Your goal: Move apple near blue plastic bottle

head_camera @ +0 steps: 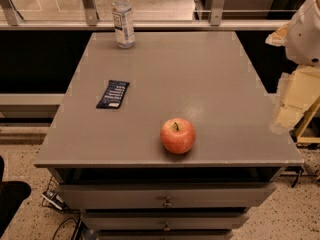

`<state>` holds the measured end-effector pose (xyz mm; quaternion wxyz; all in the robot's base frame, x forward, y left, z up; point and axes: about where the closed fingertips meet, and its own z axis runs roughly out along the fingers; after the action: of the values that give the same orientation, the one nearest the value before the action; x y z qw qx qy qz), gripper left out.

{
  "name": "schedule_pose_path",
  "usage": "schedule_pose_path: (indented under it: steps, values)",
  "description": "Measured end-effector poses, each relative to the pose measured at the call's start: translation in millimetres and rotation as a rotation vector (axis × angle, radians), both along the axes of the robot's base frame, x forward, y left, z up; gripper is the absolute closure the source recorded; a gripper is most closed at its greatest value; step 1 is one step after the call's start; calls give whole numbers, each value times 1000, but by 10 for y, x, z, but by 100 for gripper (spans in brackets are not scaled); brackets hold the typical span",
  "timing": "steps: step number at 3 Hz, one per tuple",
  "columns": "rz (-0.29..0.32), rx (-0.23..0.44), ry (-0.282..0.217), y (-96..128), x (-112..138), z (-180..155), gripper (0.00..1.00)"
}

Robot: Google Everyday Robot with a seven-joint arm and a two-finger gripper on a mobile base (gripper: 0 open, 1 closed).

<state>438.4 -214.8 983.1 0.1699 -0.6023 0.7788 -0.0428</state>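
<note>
A pale, cream-coloured gripper [292, 102] hangs at the right edge of the view, just off the right side of a grey cabinet top [200, 69], below the robot's white arm [307, 29]. Whether it is open or closed cannot be told, and nothing is seen in its grasp. The apple [178, 135] sits on the top to the gripper's left and nearer the front edge, well apart from it. It is round, with no clear long axis, and its stem points up. The blue plastic bottle [123, 20] stands upright far to the gripper's left at the back edge, white cap on top and long axis vertical. A flat dark blue snack wrapper [113, 94] lies between the two, further left. The drawers [165, 196] below hide their contents.
</note>
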Motion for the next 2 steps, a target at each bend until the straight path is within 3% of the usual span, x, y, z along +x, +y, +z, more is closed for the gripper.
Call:
schedule_pose_path:
  steps: [1,2]
  values:
    - [0,0,0,0,0,1,0]
    - [11,76,-2,44,-10,-82,0]
